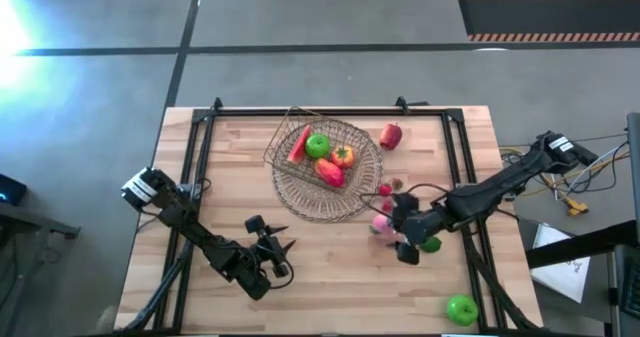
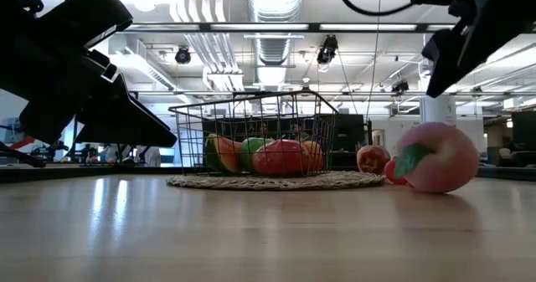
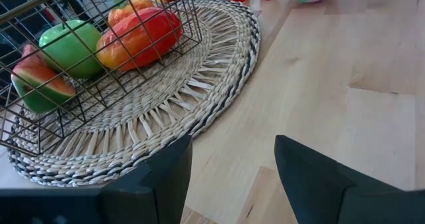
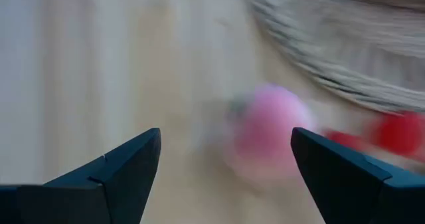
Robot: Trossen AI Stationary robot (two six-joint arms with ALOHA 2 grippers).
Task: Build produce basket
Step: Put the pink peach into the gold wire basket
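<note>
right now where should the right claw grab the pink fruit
Across the round middle of the pink fruit, coming from above. It lies free on the table beside the woven mat, and the right claw is open, well above it.

**Table surface and contents**

Pale wood-plank table [image 1: 330,257]. Round woven mat [image 1: 300,205] lies near centre. Relative to mat: red apple [image 1: 390,135] off its far right edge; pink fruit [image 1: 381,223] just beside its right edge; green apple [image 1: 461,309] well apart, at near right corner.
</note>
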